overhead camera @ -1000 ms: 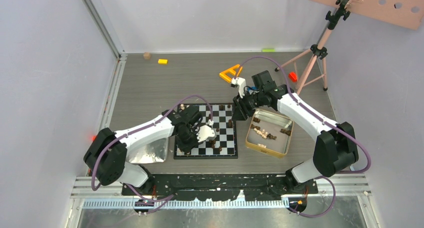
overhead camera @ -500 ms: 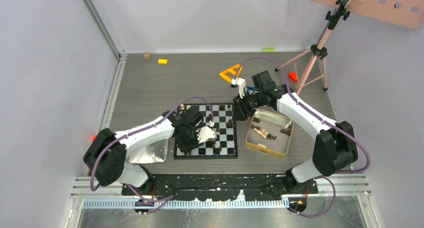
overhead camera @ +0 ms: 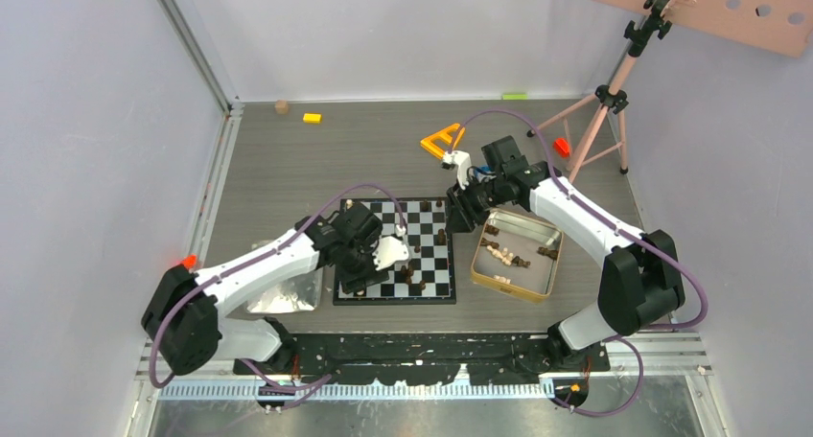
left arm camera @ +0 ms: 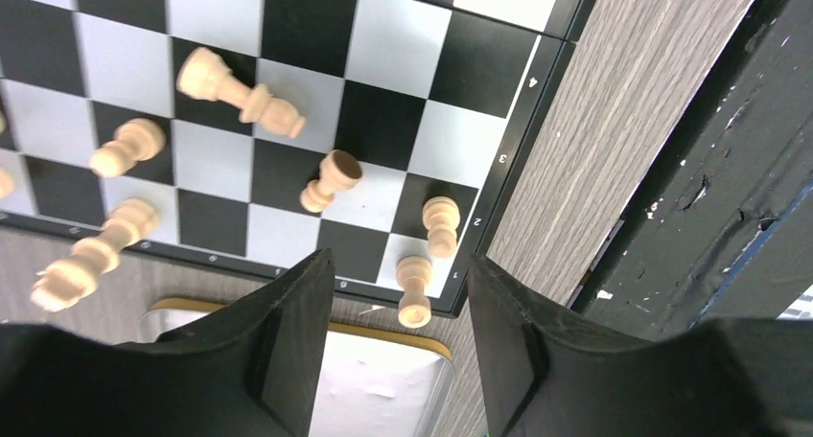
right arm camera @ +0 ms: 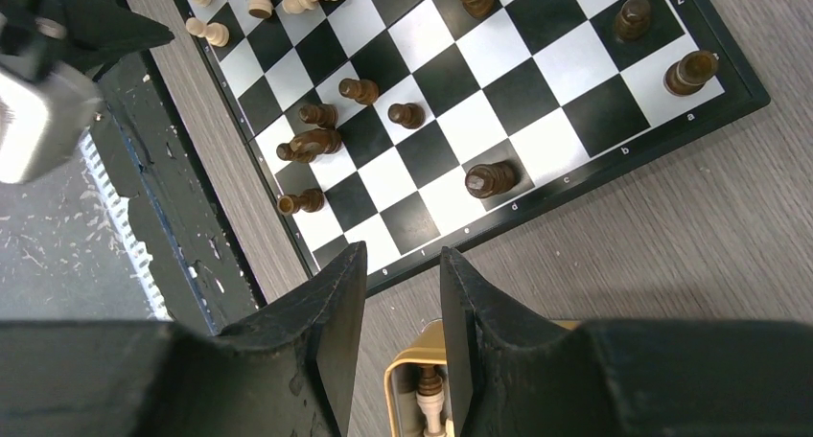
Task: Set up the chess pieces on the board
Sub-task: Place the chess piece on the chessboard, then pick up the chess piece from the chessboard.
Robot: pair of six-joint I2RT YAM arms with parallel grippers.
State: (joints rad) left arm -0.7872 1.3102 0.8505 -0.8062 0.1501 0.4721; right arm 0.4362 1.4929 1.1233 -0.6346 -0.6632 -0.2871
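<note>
We find the left pincer (left arm camera: 398, 269) open and empty over the board's (left arm camera: 383, 121) corner among light chess pieces (left arm camera: 331, 180), some toppled. The right pincer (right arm camera: 403, 264), parted and empty, hovers by the tin (overhead camera: 555, 263), presumably to fetch more.

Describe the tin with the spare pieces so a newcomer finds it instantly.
Find the checkered board mid-table. Off its right edge sits a square tin. Its gold rim and the loose chess pieces inside separate it from the silver tray left of the board.
</note>
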